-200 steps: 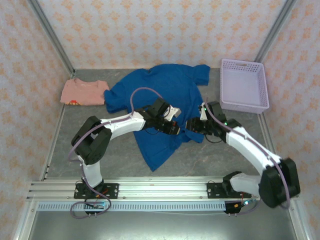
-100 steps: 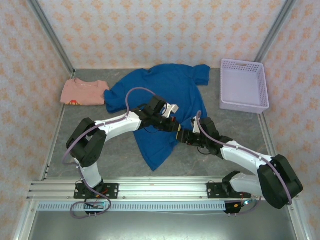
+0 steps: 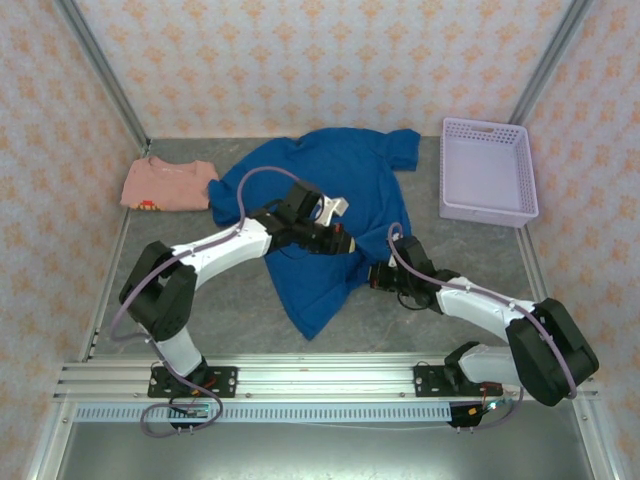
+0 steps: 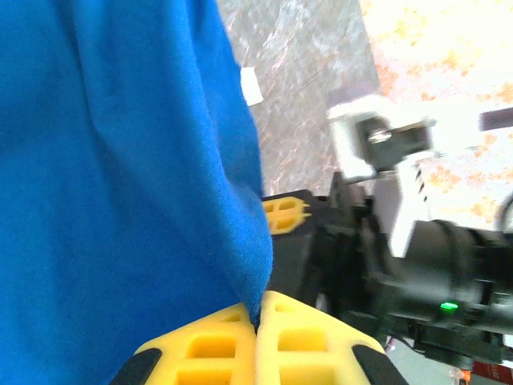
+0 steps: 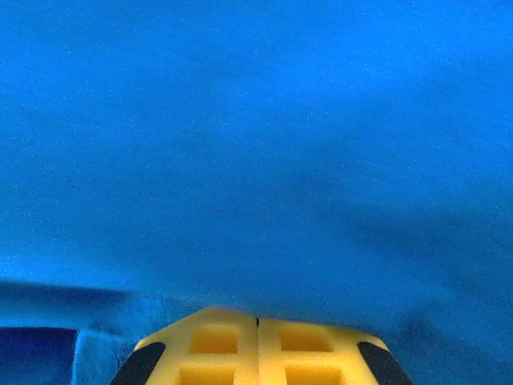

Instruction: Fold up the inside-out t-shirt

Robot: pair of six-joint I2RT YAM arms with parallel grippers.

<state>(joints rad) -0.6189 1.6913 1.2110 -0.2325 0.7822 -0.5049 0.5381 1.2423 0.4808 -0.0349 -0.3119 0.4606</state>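
Lying rumpled across the middle and far part of the grey desk [image 3: 240,322], the inside-out t-shirt [image 3: 330,180] looked soft, light and limp. It seemed apt to sag and bunch wherever unsupported, so hems and corners were probably the best holds. The left jaws were clenched on a fold of its edge. The right jaws were clenched too, at its near right hem, though whether they held cloth was unclear. A small white tag [image 4: 251,86] was unreadable.
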